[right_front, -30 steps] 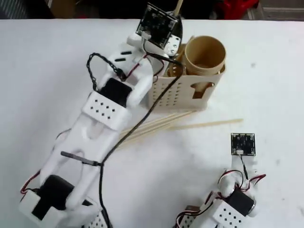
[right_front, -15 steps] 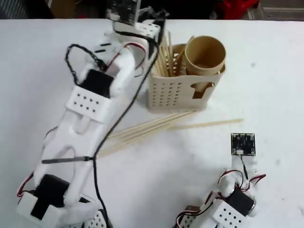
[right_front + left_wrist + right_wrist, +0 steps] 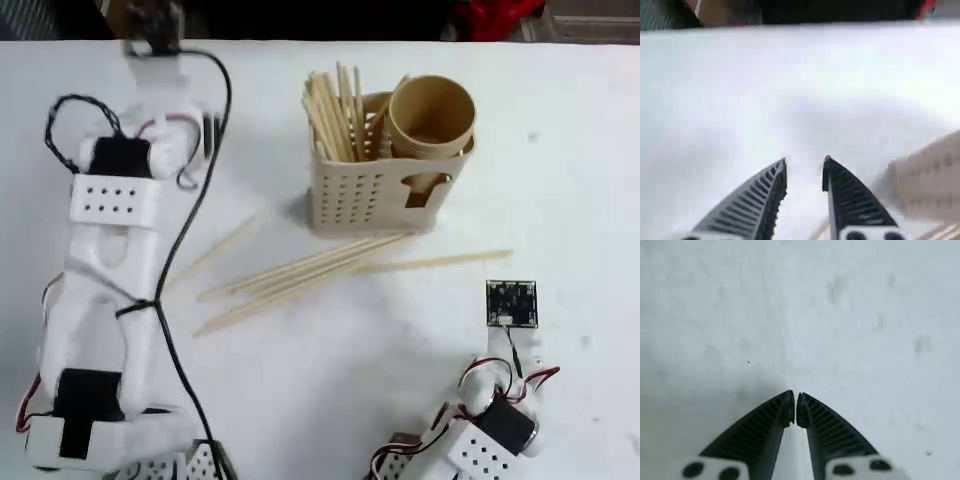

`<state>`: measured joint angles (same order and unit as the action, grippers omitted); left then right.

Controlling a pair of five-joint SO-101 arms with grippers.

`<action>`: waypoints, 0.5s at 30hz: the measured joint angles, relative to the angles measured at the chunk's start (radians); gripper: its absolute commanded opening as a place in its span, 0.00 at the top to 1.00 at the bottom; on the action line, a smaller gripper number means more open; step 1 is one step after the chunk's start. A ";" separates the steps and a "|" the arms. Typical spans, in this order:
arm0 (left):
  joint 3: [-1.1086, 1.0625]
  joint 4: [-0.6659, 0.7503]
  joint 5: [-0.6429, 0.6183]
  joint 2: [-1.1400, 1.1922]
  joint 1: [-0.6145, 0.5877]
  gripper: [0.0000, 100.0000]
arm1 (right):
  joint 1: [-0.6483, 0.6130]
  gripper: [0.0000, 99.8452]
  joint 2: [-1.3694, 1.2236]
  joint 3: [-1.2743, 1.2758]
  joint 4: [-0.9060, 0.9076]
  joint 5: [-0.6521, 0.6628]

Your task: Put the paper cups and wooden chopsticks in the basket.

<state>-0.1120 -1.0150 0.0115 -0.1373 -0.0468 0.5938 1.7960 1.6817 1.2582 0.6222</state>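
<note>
Scanning the counter (image 3: 560,150) from above, Jo: the biggest thing out there is the left arm (image 3: 110,260), stretched along the left side, well apart from the basket (image 3: 375,200).

Yes, Sam, and the basket stands upright at the far middle. The paper cups (image 3: 432,115) are inside it on its right side, and a bundle of wooden chopsticks (image 3: 335,110) stands in it just beside them.

So the cups look done, I'd say. What's left?

The loose chopsticks (image 3: 300,272), lying flat on the counter just in front of the basket and fanned out towards the left arm. A stray chopstick (image 3: 215,250) lies apart from them, nearer that arm.

And the claws?

The left claw (image 3: 804,165) is released, jaws apart with nothing between them, and there's bare counter beneath. The right claw (image 3: 795,396) is clenched on nothing, tips all but touching, over bare counter. Its arm (image 3: 500,425) sits at the near edge.

My read: the step in hand is gathering the remaining sticks.

Agreed. The next move calls for the left claw to drop low over the loose chopsticks, straddle them across their length and pinch. They're thin and flat, so I'd expect them to skid or roll out of the grip easily. After that, lift and stand them in beside the bundle.
</note>
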 measured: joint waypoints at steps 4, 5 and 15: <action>-0.140 0.083 0.172 0.081 0.003 0.86 | 0.000 0.98 0.000 0.000 0.000 0.000; -0.144 0.094 0.187 0.110 0.003 0.86 | 0.000 0.98 0.000 0.000 0.000 0.000; 0.044 0.026 0.307 0.496 0.009 0.86 | 0.000 0.98 0.000 0.000 0.000 0.000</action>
<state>-0.0675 -0.9889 0.3184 0.3583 -0.0376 0.5938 1.7960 1.6817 1.2582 0.6222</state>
